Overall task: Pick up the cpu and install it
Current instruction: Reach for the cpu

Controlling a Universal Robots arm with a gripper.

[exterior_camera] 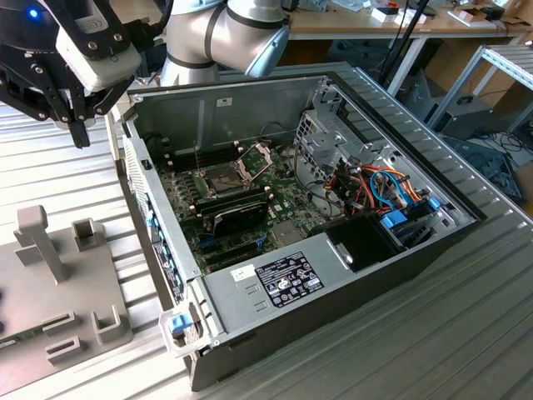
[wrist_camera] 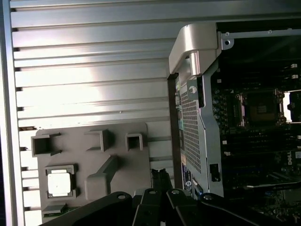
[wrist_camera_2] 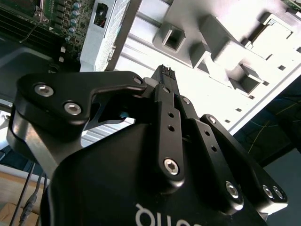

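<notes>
While the cpu (wrist_camera: 60, 182) lies flat in a square pocket of the grey fixture plate (wrist_camera: 80, 155), your gripper (exterior_camera: 80, 133) hangs in the air near that plate, fingers pressed together and holding nothing. The open computer case (exterior_camera: 316, 208) stands just beside the plate.

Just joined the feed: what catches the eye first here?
The open case fills the middle of the exterior view, its socket open. The tool hangs outside it at that view's upper left; in the first wrist view the cpu lies in a recess of the grey fixture.
</notes>
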